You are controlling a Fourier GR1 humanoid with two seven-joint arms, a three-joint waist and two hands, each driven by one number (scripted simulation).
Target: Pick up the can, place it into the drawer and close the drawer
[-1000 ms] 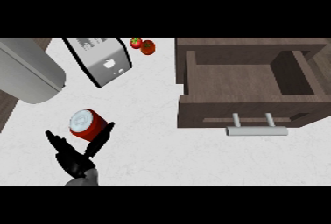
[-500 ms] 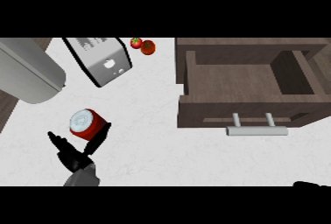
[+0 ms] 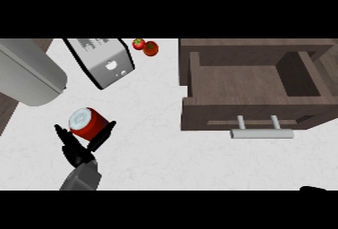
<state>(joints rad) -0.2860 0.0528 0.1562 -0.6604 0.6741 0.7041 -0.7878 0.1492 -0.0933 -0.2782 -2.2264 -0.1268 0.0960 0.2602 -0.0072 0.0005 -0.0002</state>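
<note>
Left hand (image 3: 80,147) cups the small red can with a pale lid (image 3: 86,124), fingers and thumb straddling its sides. Likely rigid, light, slick: grip mid-body. The open brown wooden drawer (image 3: 254,107) waits far to its right.

surface: white marbled counter (image 3: 198,161) | far left: toaster (image 3: 102,60) standing on it | beside toaster, top edge: two tomatoes (image 3: 145,46) touching each other | left-centre: red can (image 3: 87,123), silver lid up, tilted | right: brown open drawer (image 3: 254,87), handle (image 3: 260,133) facing the near edge
</note>
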